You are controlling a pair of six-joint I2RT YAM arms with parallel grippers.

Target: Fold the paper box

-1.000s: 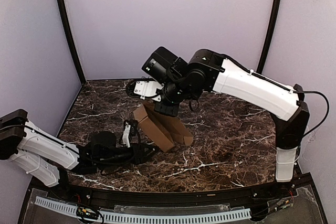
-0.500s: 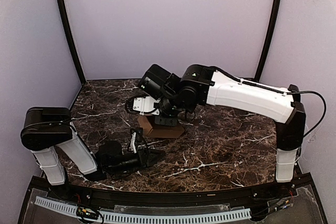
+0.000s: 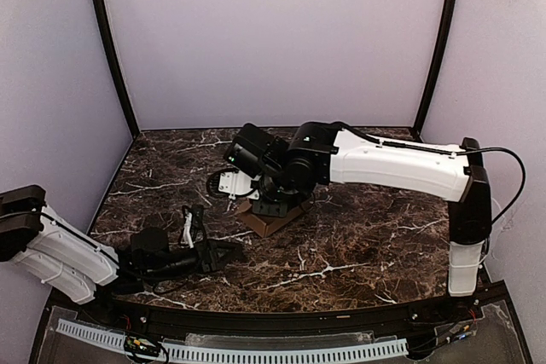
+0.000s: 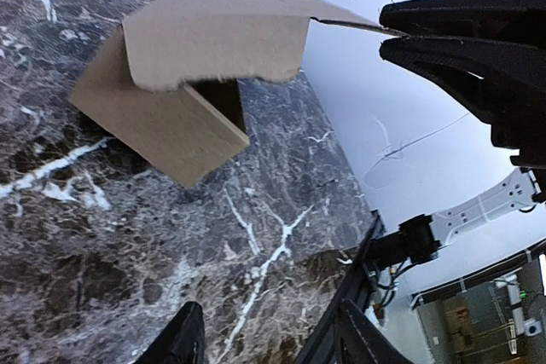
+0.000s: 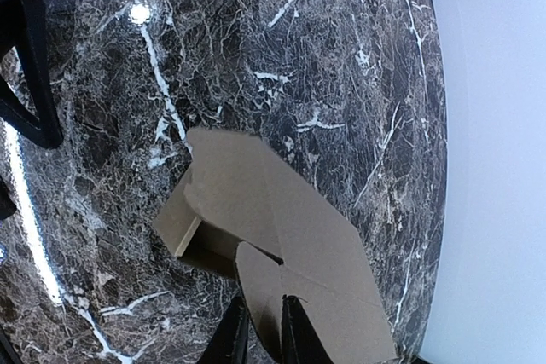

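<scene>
The paper box (image 3: 271, 221) is a tan cardboard carton, partly formed, resting on the dark marble table (image 3: 367, 236) at its middle. My right gripper (image 3: 271, 204) reaches down onto it from above. In the right wrist view the box (image 5: 281, 219) shows an open end and loose flaps, and my right gripper (image 5: 263, 317) is opening at a rounded flap at its near end. My left gripper (image 3: 223, 251) hovers low over the table, in front of the box and to its left, open and empty. In the left wrist view the box (image 4: 196, 66) is ahead of my open left gripper (image 4: 264, 330), apart from it.
Lilac walls enclose the table on three sides, with black corner posts (image 3: 111, 49). A black rail (image 3: 256, 323) runs along the near edge. The right arm's white link (image 3: 401, 164) spans the right half above the table.
My right gripper has brought the box down from a raised, tilted pose to the table. My left gripper has hardly moved.
</scene>
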